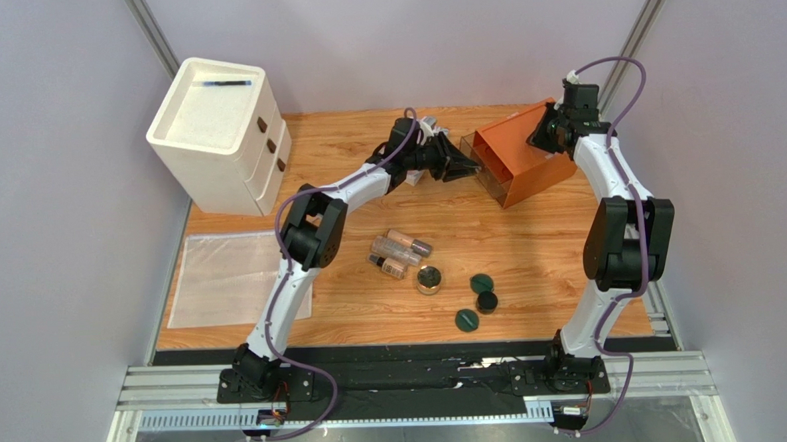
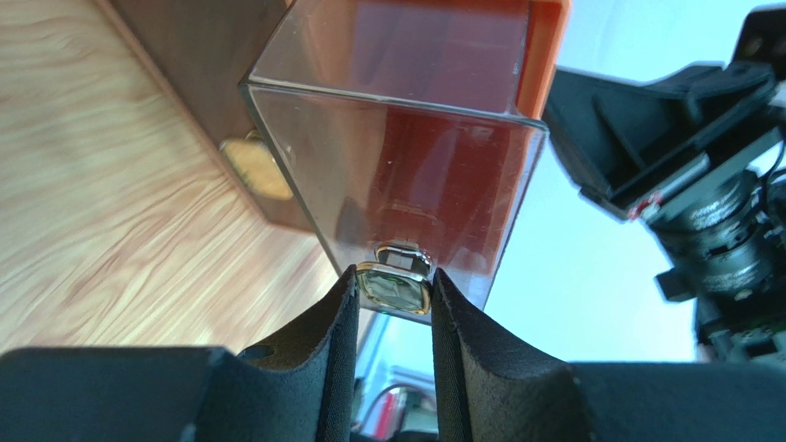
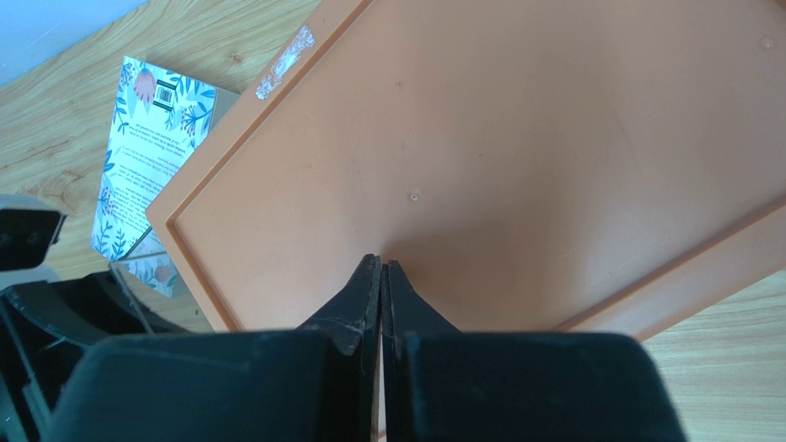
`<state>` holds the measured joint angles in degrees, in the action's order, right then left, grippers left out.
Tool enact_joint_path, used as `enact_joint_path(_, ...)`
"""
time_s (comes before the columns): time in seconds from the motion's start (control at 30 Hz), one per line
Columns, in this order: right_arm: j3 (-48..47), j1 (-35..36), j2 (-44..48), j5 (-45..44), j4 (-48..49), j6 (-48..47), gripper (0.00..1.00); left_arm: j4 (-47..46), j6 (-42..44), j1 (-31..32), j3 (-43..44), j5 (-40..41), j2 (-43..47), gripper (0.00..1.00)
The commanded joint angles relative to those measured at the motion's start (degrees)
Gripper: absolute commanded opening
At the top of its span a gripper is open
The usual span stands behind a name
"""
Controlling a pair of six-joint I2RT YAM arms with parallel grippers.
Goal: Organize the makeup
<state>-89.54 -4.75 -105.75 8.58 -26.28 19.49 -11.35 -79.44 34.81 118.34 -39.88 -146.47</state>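
Lying loose mid-counter (image 1: 549, 264), three tubes (image 1: 399, 251), the gold-rimmed compact (image 1: 429, 278), two green discs (image 1: 481, 282) and the black jar (image 1: 487, 302) sit at seven o'clock from the orange box (image 1: 530, 165). My left pincer (image 2: 393, 276) pinches the metal knob (image 2: 397, 287) of the clear drawer (image 2: 406, 138). My right pincer (image 3: 381, 265), fully closed and holding nothing, rests its tips against the box top.
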Motion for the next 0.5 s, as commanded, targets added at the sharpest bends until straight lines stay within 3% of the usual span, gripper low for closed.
enact_joint_path(0.0, 1.4, 0.4, -2.7, -0.5, -6.4, -0.7, 0.0, 9.6, 11.1, -0.4, -6.3, -1.3, 9.3, 0.0)
enact_joint_path(0.17, 1.1, 0.4, -2.9, -1.5, -6.8, -0.6, 0.0, 9.7, 13.1, -1.7, -15.9, 0.8, 15.1, 0.0)
enact_joint_path(0.47, 1.6, 0.3, -2.7, -2.0, -7.3, -0.9, 0.0, 18.5, 19.6, -2.8, -19.7, 3.5, 20.5, 0.0)
